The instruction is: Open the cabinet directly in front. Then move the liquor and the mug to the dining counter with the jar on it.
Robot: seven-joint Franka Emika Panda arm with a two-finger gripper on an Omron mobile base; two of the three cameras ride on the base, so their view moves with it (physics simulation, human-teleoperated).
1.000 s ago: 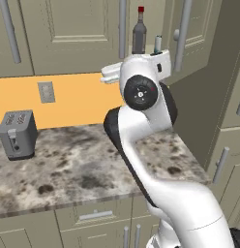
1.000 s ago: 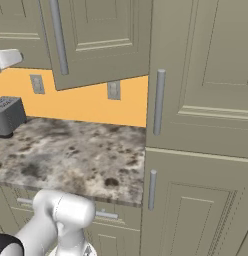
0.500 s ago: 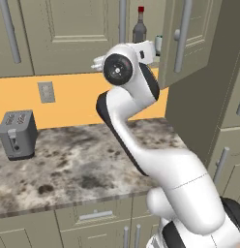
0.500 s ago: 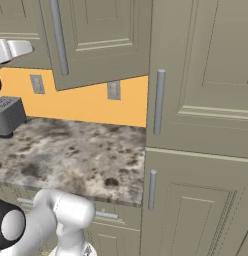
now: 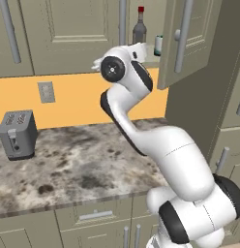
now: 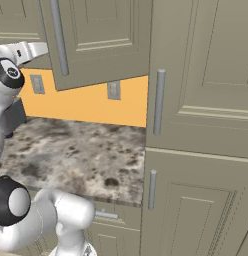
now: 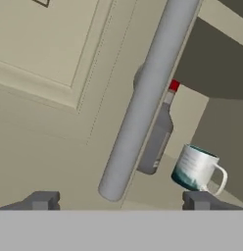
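- Liquor point(image 5: 139, 26): in the left base view its base stands behind the arm's upper link; in the hand view the silver bar handle point(image 7: 145, 98) crosses its left side.
- Mug point(image 5: 158, 45): a narrow sliver shows beside the open cabinet door point(image 5: 189, 41), the rest hidden behind it.
- Toaster point(image 6: 15, 116): partly behind the arm in the right base view.
- Cabinet point(image 5: 73, 34): top cut off by the frame edge.

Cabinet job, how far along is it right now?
Partly done: the cabinet's right door stands ajar, showing the liquor and mug on the shelf. In hand: nothing; the tool is open, raised beside the left door's handle. Left: pushing the right door farther open.
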